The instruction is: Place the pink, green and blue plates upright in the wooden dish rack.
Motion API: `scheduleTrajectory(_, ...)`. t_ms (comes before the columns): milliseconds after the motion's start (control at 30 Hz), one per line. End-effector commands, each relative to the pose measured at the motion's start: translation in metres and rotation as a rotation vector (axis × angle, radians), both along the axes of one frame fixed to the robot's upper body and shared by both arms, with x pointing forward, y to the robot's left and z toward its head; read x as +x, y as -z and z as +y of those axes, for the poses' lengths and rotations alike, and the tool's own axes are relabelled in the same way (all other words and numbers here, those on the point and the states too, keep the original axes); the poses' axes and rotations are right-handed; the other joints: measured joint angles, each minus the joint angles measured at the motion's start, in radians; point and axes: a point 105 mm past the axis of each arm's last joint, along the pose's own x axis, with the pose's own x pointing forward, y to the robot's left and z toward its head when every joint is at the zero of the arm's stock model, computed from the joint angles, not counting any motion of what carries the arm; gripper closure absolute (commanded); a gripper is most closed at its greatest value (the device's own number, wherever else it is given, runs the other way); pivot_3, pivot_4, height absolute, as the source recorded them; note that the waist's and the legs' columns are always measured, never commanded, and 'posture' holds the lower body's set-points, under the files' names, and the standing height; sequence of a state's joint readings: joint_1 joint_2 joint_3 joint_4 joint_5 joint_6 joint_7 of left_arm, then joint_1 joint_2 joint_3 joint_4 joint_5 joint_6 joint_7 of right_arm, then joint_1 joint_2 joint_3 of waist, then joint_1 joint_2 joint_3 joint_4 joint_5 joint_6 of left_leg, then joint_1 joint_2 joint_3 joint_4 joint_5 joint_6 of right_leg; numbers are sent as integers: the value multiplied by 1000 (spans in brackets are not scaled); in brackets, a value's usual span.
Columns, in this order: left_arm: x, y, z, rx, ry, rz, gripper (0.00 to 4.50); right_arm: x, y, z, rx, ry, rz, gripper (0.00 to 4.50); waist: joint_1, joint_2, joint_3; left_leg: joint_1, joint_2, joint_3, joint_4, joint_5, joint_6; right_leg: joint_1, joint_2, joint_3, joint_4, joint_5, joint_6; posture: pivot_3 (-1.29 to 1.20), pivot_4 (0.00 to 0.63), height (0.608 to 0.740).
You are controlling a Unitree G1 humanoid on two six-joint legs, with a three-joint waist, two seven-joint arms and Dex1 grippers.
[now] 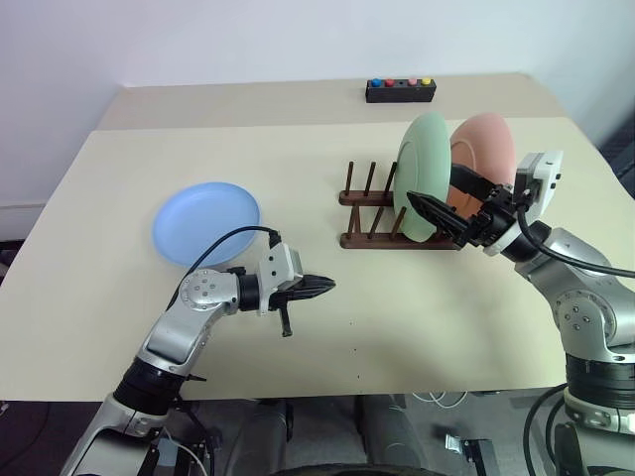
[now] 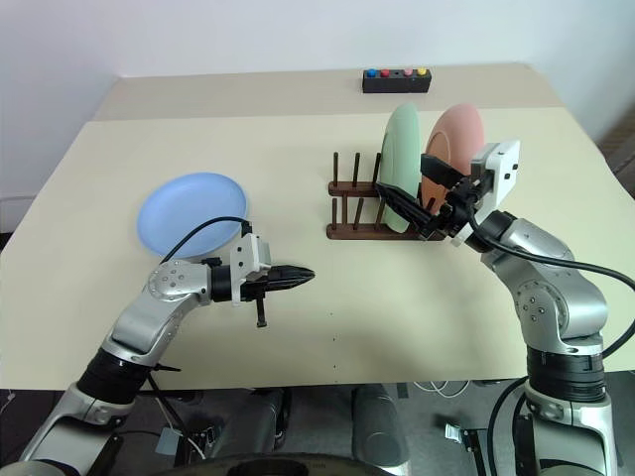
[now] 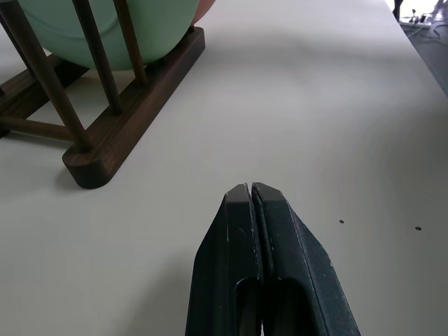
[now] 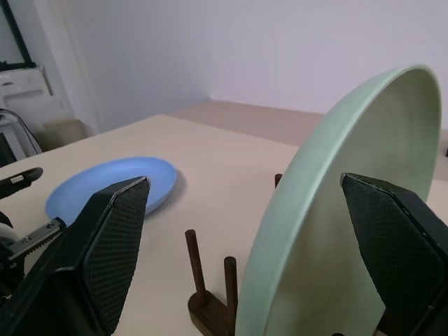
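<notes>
Two plates racked: green plate [image 1: 424, 169] and pink plate [image 1: 484, 154] upright in wooden dish rack [image 1: 372, 213]. Right gripper [image 1: 448, 203] jaws wide open straddling green's rim, holding nothing; sloppy retreat could topple it. Blue plate [image 1: 205, 222] flat on counter [image 1: 397, 327]; left gripper [image 1: 319, 287] shut, empty.

Plates are all matte: green plate [image 1: 424, 169], pink plate [image 1: 488, 149], blue plate [image 1: 205, 222]. Dish rack [image 1: 369, 213] looks like dark smooth wood; table [image 1: 397, 317] is matte beige.

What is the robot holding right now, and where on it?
Nothing. The right tool stands open around the green plate's rim, not gripping; that plate stands in the rack. The left tool is shut and empty.
</notes>
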State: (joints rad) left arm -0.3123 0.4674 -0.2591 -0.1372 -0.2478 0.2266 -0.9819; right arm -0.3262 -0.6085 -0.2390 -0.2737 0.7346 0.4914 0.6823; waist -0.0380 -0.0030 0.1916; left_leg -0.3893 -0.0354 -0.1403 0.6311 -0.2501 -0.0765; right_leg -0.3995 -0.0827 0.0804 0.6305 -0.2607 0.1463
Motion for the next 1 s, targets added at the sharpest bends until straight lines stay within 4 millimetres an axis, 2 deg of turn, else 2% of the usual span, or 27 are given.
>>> scheduleTrajectory(33, -3, -8, -1, -11, 12, -40, 4500, -7, -24, 2, -26, 9, -117, 53, 0, 0, 0, 0, 0, 0, 0, 0, 0, 0, 0, 0, 0, 0, 0, 0, 150, 740)
scheduleTrajectory(333, -3, -9, 0, -10, 9, -44, 4500, -17, -54, 7, -130, 30, -247, 53, 0, 0, 0, 0, 0, 0, 0, 0, 0, 0, 0, 0, 0, 0, 0, 0, 150, 740)
scheduleTrajectory(533, 4, -21, 14, -56, -53, -38, 4500, -20, -72, 1, -273, 112, -345, 53, 1, 0, 0, 0, 0, 0, 0, 0, 0, 0, 0, 0, 0, 0, 0, 0, 150, 740)
scheduleTrajectory(800, 9, -23, 26, -56, -113, -49, 4500, -19, -74, -2, -309, 131, -368, 53, 1, 0, 0, 0, 0, 0, 0, 0, 0, 0, 0, 0, 0, 0, 0, 0, 150, 740)
scheduleTrajectory(900, 14, -28, 37, -84, -161, -22, 3659, -22, -85, -2, -296, 137, -413, 0, -1, 0, 0, 0, 0, 0, 0, 0, 0, -1, 0, 0, 0, 0, 0, 0, 150, 740)
scheduleTrajectory(1000, 24, -45, 60, -165, -260, -2, 2128, -25, -89, 0, -380, 132, -466, 0, -2, 0, 0, 0, 0, 0, 0, 0, 0, -1, 0, 0, 0, 0, 0, 0, 150, 740)
